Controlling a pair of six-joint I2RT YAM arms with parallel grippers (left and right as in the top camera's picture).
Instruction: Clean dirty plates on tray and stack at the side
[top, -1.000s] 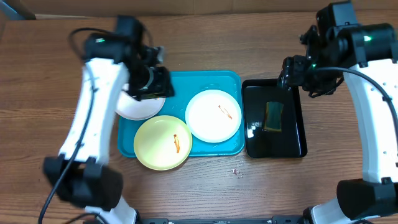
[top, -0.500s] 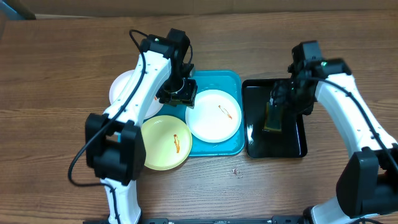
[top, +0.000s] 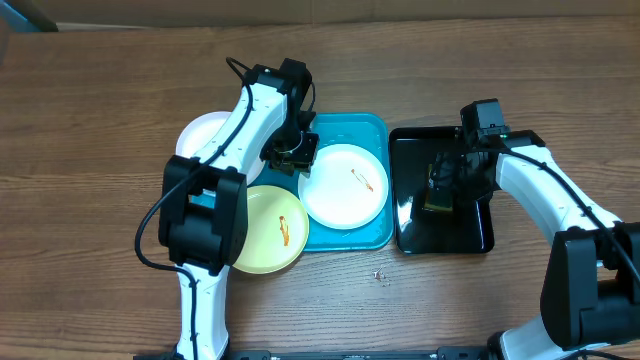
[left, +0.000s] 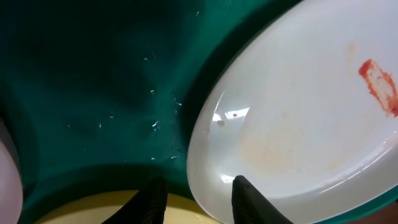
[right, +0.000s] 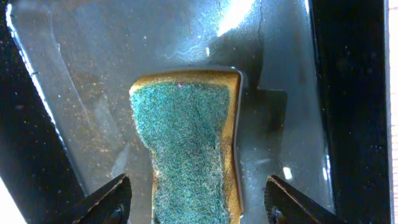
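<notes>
Two plates plainly carry an orange-brown smear, so the cleaning looks barely begun. One white plate (top: 335, 200) sits inside the teal tray (top: 355, 125) toward its right edge, with a streak just right of its middle. The yellow-green plate (top: 255, 240) lies over the tray's front-left corner, jutting out onto the wooden table (top: 100, 80), with a streak near its centre. A second white plate (top: 198, 140) lies across the tray's back-left corner, partly covered by the left arm. Its visible part is bare, but I cannot tell whether it has been wiped. No stack stands at the side yet. By my judgement nearly all of the job is left: wipe each plate, then pile them.

The left gripper (left: 198, 183) hangs low over the tray with its fingers apart. The rim of the smeared white plate lies between them, and nothing is pinched. That plate is glossy and shallow, with a faint orange haze across its well besides the red-orange streak.

The right gripper (right: 196, 186) hovers over the black tray (top: 470, 225) just right of the teal tray. Its fingers are spread either side of the sponge (right: 186, 143) without touching it. The sponge lies green scouring face up, yellow-bodied, in a film of water.
</notes>
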